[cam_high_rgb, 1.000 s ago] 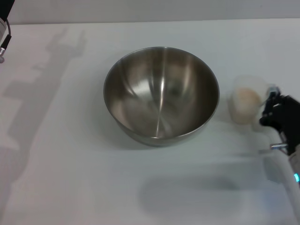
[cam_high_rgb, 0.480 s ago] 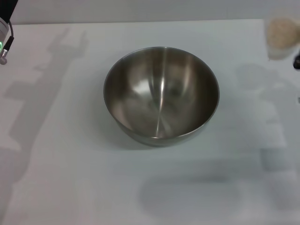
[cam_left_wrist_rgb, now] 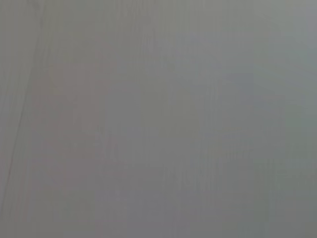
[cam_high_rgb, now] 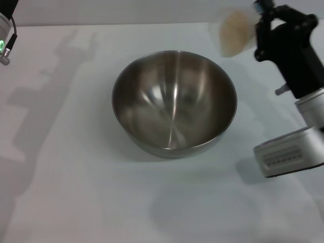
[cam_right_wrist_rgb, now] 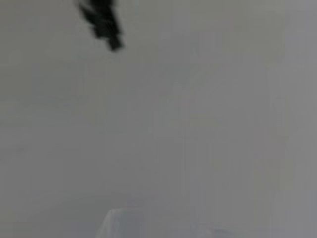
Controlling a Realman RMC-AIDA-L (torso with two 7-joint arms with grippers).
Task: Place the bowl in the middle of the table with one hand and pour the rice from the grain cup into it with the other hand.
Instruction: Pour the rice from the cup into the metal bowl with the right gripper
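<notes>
On the white table (cam_high_rgb: 66, 167), the bowl (cam_high_rgb: 174, 103) is sitting upright, mouth up; the right gripper (cam_high_rgb: 260, 28) is pinching the grain cup (cam_high_rgb: 234, 33) aloft, tilted toward the bowl, holding rice (cam_high_rgb: 237, 30).

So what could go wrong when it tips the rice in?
The grain cup, held by the right pincer, hangs up beyond the bowl's far right rim, not over its middle. Tipped now, rice might scatter on the table. Poured from up high, grains may also bounce out.
</notes>
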